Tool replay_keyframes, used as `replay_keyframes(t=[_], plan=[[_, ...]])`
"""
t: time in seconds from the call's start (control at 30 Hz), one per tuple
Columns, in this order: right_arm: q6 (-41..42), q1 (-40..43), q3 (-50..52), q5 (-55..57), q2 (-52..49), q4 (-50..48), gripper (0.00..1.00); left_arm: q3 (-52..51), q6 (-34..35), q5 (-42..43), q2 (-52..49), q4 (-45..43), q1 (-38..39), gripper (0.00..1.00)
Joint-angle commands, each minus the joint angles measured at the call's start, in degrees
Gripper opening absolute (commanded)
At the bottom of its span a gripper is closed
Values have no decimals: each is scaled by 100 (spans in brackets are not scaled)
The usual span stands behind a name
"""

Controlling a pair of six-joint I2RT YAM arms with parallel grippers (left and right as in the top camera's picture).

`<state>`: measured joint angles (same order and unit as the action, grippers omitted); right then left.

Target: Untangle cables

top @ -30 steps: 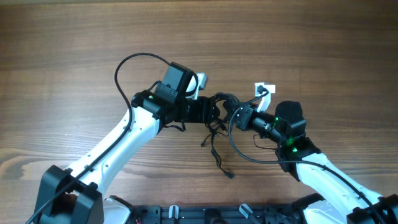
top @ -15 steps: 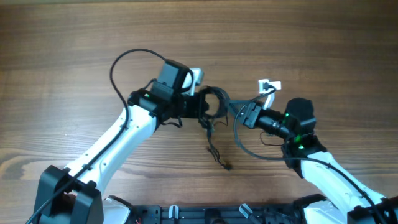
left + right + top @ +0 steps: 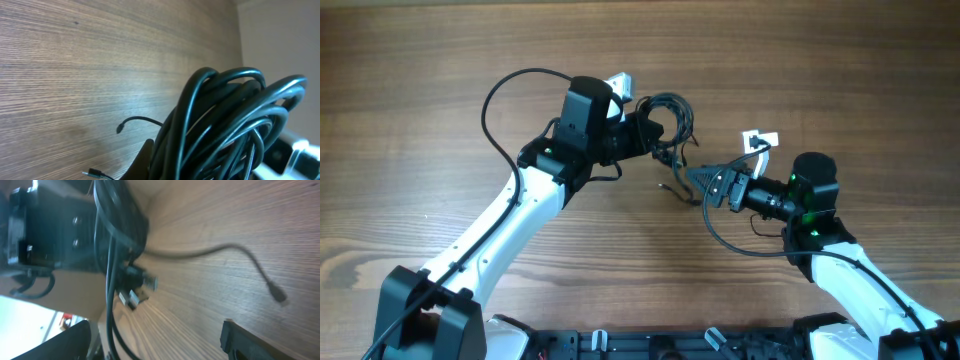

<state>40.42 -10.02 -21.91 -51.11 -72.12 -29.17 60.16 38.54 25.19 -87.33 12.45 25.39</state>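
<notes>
The cables (image 3: 667, 118) form a tangled black bundle lifted off the table, with my left gripper (image 3: 650, 132) shut on it. In the left wrist view the bundle (image 3: 225, 120) fills the right half and hides all but one finger (image 3: 145, 159). A loose strand (image 3: 682, 192) hangs from the bundle above the table. Its plug end (image 3: 279, 295) is clear of the wood, and two more plugs (image 3: 139, 289) dangle below the bundle. My right gripper (image 3: 701, 183) (image 3: 155, 342) stands open just right of the bundle, gripping nothing. A black cord (image 3: 108, 315) passes close to its left finger.
The wooden table (image 3: 840, 60) stretches all round. Thick black arm cables (image 3: 730, 243) loop out from the left arm (image 3: 495, 100) and under the right wrist. The black frame of the arm bases (image 3: 650, 345) runs along the near edge.
My left gripper closed on the bundle and carried it up and toward the far side. My right gripper opened, let go of the cables and drew back slightly to the right.
</notes>
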Motion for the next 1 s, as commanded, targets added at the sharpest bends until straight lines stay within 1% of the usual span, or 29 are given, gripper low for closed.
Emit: replay_keyframes(t=[0.0, 0.1, 0.23, 0.33, 0.43, 0.57, 0.7, 0.8, 0.97], plan=[[-144, 9, -70, -299, 11, -11, 84, 7, 859, -85, 61, -87, 0, 4], [-144, 9, -70, -299, 11, -11, 82, 7, 929, -85, 61, -92, 0, 4], [-144, 9, -70, -299, 11, -11, 78, 7, 1458, -225, 61, -94, 0, 4], [-140, 7, -70, -299, 11, -11, 75, 7, 1486, -256, 59, -92, 0, 4], [-127, 9, -70, -299, 11, -11, 70, 7, 1488, -254, 59, -94, 0, 4], [-127, 7, -70, -297, 11, -11, 65, 7, 1491, -251, 59, -94, 0, 4], [-140, 7, -70, -295, 11, -13, 53, 7, 1716, -256, 59, -116, 122, 4], [-142, 7, -70, -295, 11, -11, 49, 7, 1744, -278, 59, -138, 184, 4], [-140, 7, -70, -297, 11, -11, 37, 7, 1744, -275, 59, -136, 184, 4]])
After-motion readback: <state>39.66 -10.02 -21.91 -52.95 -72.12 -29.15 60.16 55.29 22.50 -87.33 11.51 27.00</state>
